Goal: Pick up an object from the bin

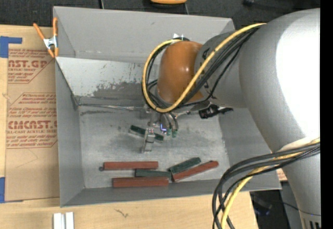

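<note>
We had the arm (270, 77) in from the right, its orange cover (177, 74) and looped yellow-and-black cables (149, 69) hanging over the middle of the grey bin (99, 30). Below the cover the tool (151, 139) sat low over the bin's floor, about at its centre. Whether it was open or closed we could not tell, since the wrist hid too much of it.

Just beside it, on the view's left, lay a small dark green piece (138, 130). It was the nearest thing to the tool, but we could not make out whether the two touched.

Well apart from the tool, along the near wall, we saw the rest of the lot. One long red-brown bar (130, 165) lay flat, a second red-brown bar (140, 182) lay below it, and a short dark green bar (151, 173) sat between them. To the right a tilted green bar (183, 164) rested against a tilted red-brown bar (196, 169).
</note>
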